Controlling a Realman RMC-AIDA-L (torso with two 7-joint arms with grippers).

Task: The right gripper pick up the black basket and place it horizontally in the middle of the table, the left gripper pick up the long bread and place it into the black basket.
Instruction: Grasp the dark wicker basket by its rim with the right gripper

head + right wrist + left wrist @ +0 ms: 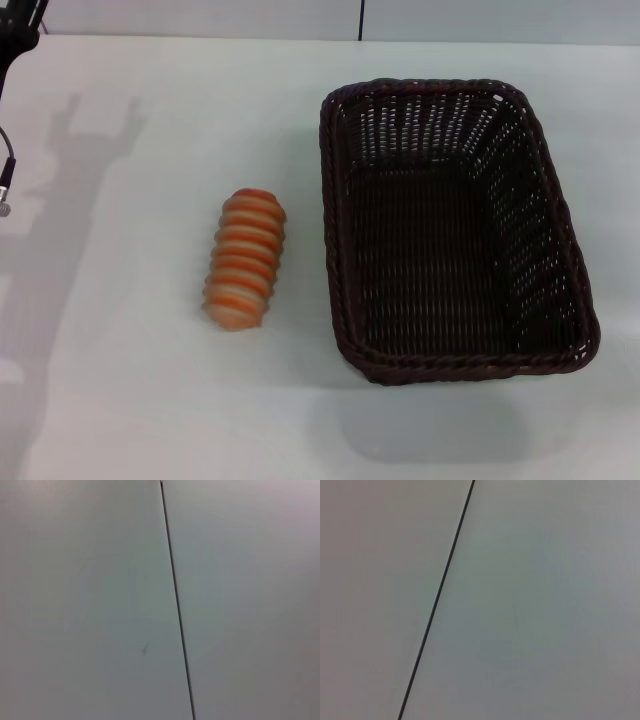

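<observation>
Head view: one black basket [455, 235] is lying at 3 o'clock on the tabletop [120, 400]; one long bread [245, 259] is lying just beside it at 9 o'clock. Wrist views: each is showing plain grey panels with one dark seam. Neither gripper is appearing, so jaw state cannot be determined.

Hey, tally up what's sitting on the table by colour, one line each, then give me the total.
Black: 1, the black basket, empty
Orange with cream stripes: 1, the long bread, lying beside the basket, apart from it
Total: 2 on the white table
</observation>
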